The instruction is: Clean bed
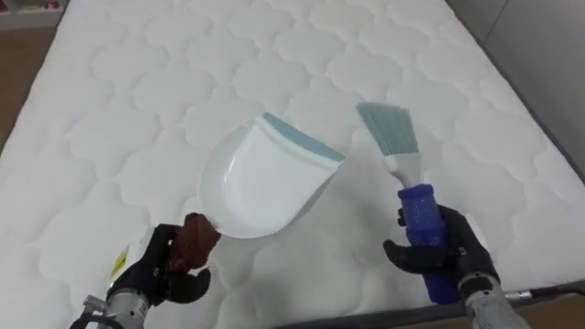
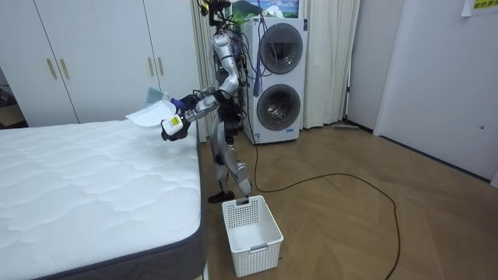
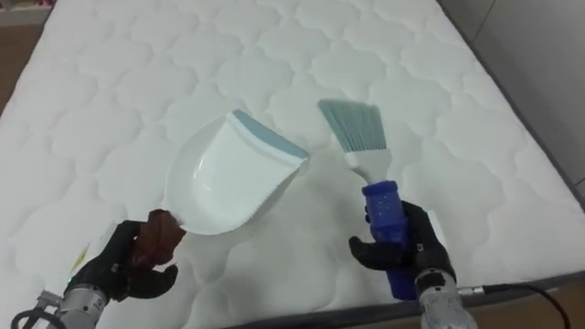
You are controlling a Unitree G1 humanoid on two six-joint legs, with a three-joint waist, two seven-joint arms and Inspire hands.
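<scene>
While left robot hand (image 1: 157,272) clasps dustpan (image 1: 260,183), lip away-right | right robot hand (image 1: 464,245) clasps brush (image 1: 418,210), bristles pointing away

No legible writing; yellow sticker (image 1: 119,263) on the left robot hand (image 1: 164,274), print too small.

White quilted mattress (image 1: 137,91) on dark bed frame (image 2: 148,260)

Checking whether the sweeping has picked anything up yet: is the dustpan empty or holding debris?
Empty. The dustpan, held by the left hand, shows a bare white inside in both eye views, with no debris visible.
</scene>
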